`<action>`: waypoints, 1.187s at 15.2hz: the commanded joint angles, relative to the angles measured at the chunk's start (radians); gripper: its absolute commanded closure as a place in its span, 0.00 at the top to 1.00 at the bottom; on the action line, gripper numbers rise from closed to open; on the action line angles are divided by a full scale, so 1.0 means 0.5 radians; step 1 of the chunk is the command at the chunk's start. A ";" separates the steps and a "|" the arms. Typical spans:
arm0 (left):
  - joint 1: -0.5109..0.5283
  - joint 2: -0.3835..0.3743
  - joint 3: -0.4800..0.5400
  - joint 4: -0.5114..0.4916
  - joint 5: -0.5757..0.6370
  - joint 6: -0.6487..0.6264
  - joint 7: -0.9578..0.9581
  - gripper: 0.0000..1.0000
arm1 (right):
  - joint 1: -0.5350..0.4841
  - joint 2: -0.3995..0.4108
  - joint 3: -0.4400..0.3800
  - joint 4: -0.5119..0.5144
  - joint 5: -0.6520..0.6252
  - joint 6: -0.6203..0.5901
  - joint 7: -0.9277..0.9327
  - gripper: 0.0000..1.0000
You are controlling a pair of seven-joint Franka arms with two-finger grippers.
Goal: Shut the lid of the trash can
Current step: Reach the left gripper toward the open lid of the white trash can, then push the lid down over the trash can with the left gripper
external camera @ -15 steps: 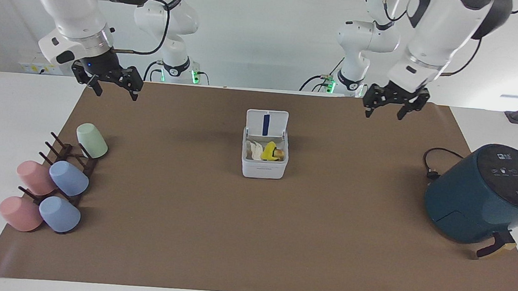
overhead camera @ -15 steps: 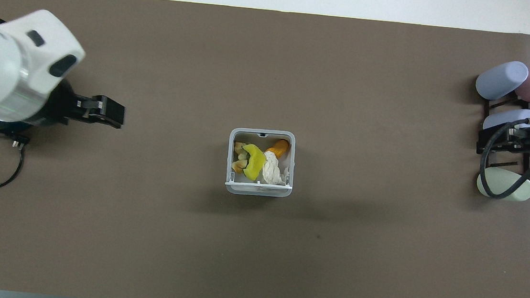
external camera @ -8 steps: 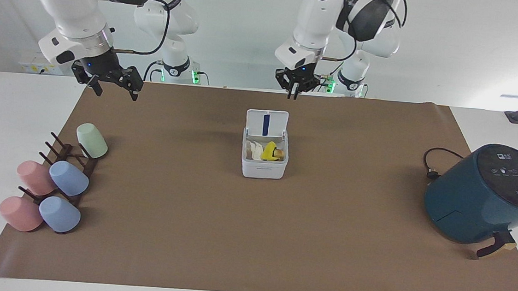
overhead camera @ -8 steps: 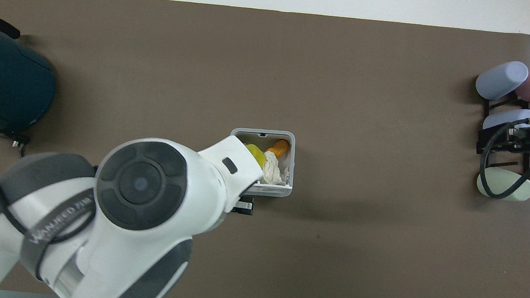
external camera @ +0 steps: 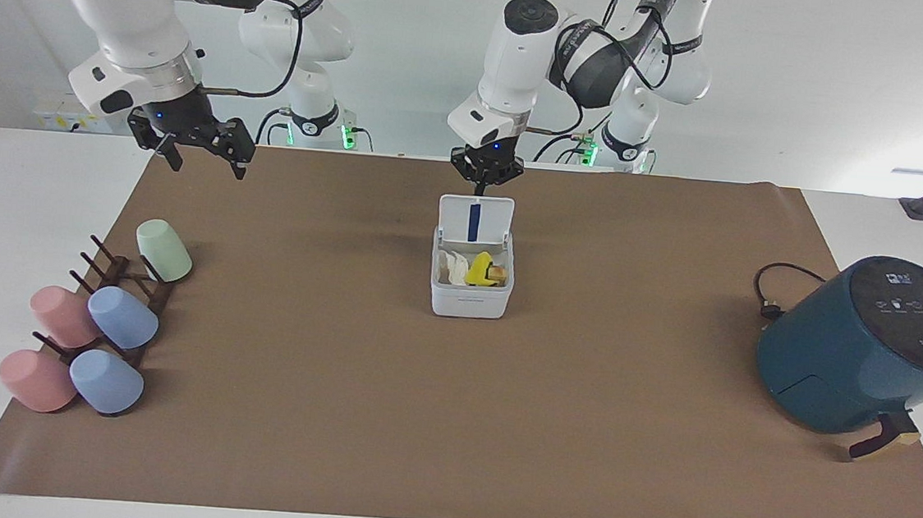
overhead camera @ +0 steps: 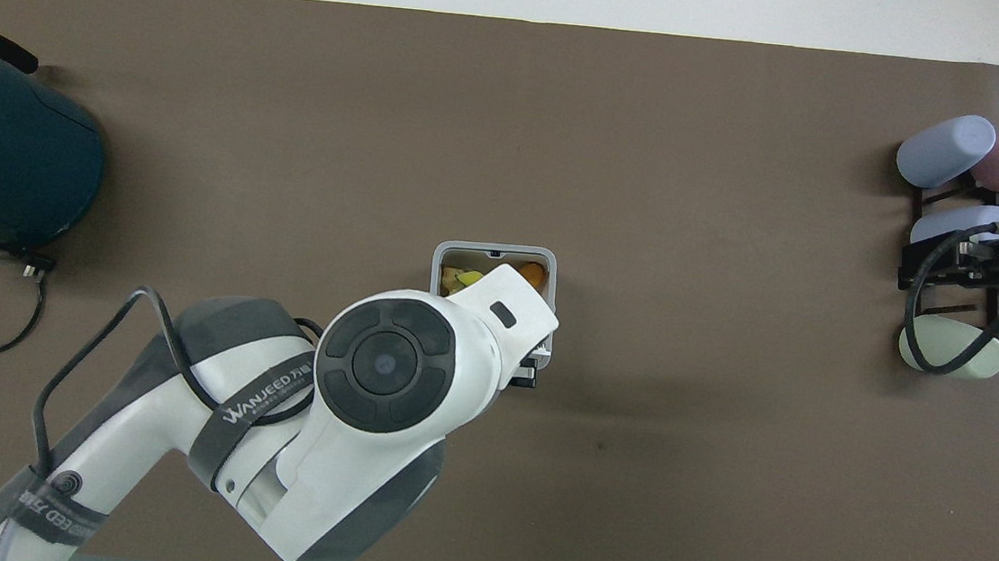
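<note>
One lid (external camera: 474,218) stands open facing; overhead, the left arm hides it.

Facing cam: high, across table, looks at robots. Overhead cam: above robots' end, steeply down. Both share brown mat (external camera: 448,423) w/ trash can (external camera: 471,291) mid.

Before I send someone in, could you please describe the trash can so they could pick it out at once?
Find the brown mat covering the table; the trash can stands near its middle, under the left gripper. It is the only small white square box there, its lid upright, scraps showing inside.
</note>
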 commanded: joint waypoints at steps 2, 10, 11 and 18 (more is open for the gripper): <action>0.116 0.114 -0.003 0.134 -0.039 0.114 0.008 0.00 | -0.013 -0.024 0.001 -0.014 0.017 -0.013 -0.021 1.00; 0.190 0.359 0.012 0.214 -0.085 0.400 -0.008 0.00 | -0.013 -0.024 0.001 -0.014 0.017 -0.013 -0.021 1.00; 0.199 0.384 0.012 0.217 -0.085 0.424 -0.008 0.00 | -0.013 -0.024 0.001 -0.014 0.017 -0.013 -0.021 1.00; 0.230 0.491 0.012 0.205 -0.079 0.566 -0.005 0.00 | -0.013 -0.024 0.001 -0.014 0.017 -0.013 -0.021 1.00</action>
